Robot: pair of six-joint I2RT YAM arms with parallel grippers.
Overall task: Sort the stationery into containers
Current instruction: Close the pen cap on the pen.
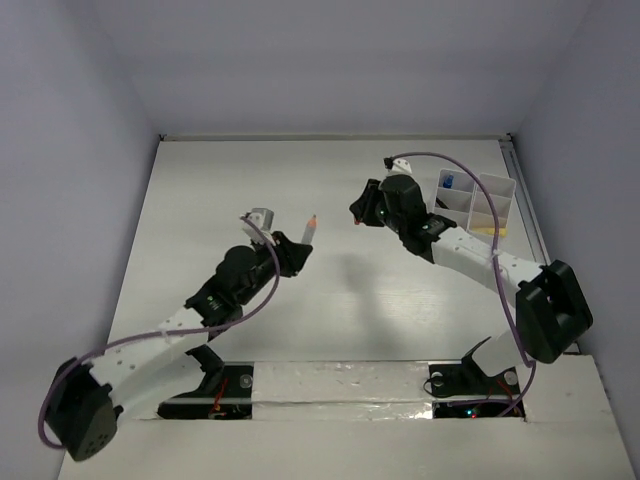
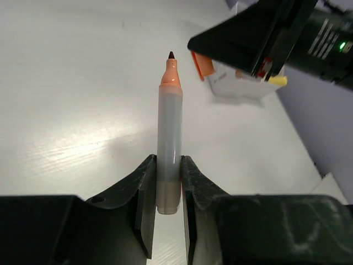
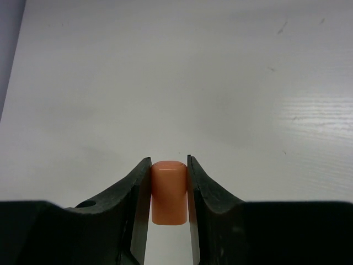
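The white table point(image 1: 200, 200) is walled on its left, far and right sides, with wide bare surface along the left and far edges and in the middle between the two arms. The left arm point(image 1: 160, 335) reaches diagonally toward the centre, while the right arm point(image 1: 480, 262) bends in from the right, so the two wrists face each other near mid-table with a small gap between them. The white organizer tray point(image 1: 495, 195) sits close to the right edge toward the far corner, just behind the right wrist, with something blue point(image 1: 451, 183) in one compartment and a yellow item point(image 1: 495, 231) at its near side. The left gripper point(image 1: 297, 250) is pinched narrowly on the back end of an uncapped marker point(image 2: 169, 127), held off the table; the grey barrel runs straight out in line with the fingers, its orange nib end pointing to the far wall and toward the other gripper. The right gripper point(image 3: 169, 165) is clamped on the orange cap point(image 3: 169, 193), which lies to the right of the marker's tip with a clear gap between them.
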